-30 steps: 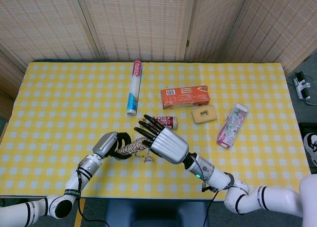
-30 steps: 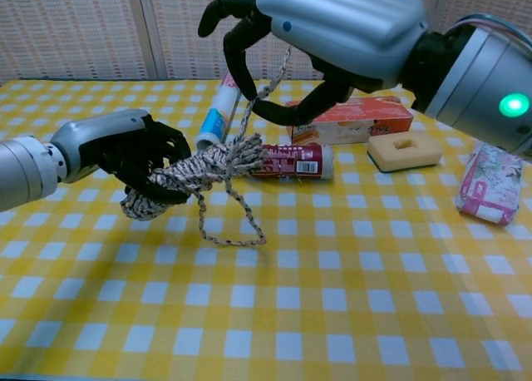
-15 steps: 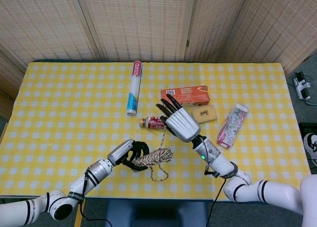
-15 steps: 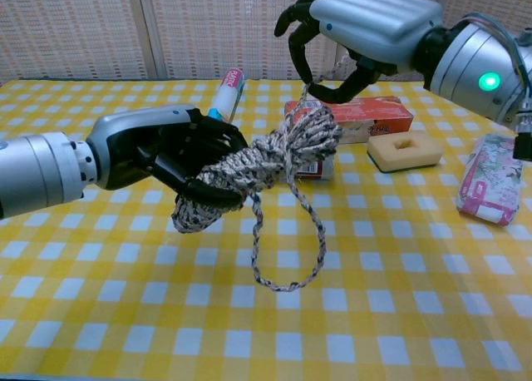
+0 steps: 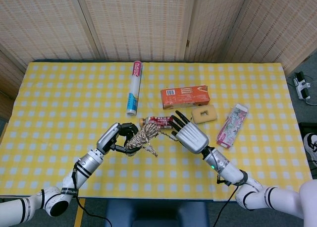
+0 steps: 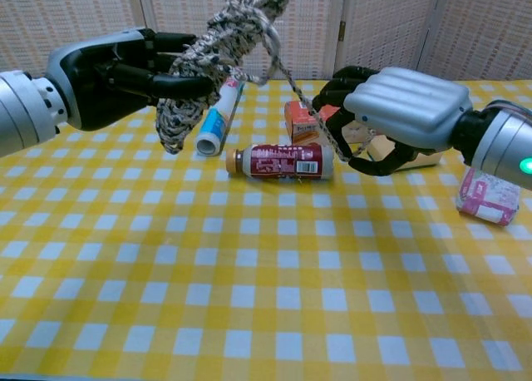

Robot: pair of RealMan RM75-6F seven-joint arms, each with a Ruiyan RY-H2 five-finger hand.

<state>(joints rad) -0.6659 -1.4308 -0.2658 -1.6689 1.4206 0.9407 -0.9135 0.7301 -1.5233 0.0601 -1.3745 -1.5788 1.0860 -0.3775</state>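
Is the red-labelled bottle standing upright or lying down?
Lying down: the bottle rests on its side on the checked table, cap pointing toward the left hand's side.

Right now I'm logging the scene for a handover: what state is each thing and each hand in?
rope bundle: coiled, lifted off the table, one strand pulled out to the right.
left hand: grips the rope bundle.
right hand: pinches the loose strand.
bottle: lying on its side, capped.
plastic wrap roll: lying flat.
orange box: lying flat, closed.
sponge: flat on the table.
pink packet: lying flat.
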